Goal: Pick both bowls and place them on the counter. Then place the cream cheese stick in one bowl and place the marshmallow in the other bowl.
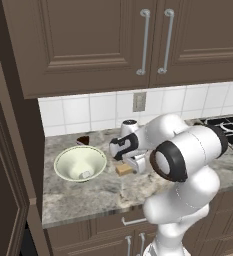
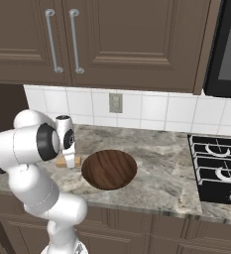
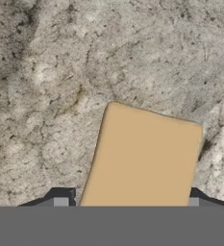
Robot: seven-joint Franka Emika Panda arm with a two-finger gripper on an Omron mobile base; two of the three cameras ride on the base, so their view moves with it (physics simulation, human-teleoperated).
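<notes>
Cheese stick (image 3: pixel 142 158) lies flat on the counter (image 3: pixel 60 72), between the 2 fingers (image 3: pixel 60 198), which stand spread on either side of it; whether they touch its sides I cannot tell. From the left base camera, the gripper (image 1: pixel 133 164) sits over the stick (image 1: pixel 123 170), with the cream bowl (image 1: pixel 80 162), marshmallow (image 1: pixel 85 174) inside, beside the fingers. The wood bowl (image 2: pixel 109 169) lies just beside them on the opposite side.
</notes>
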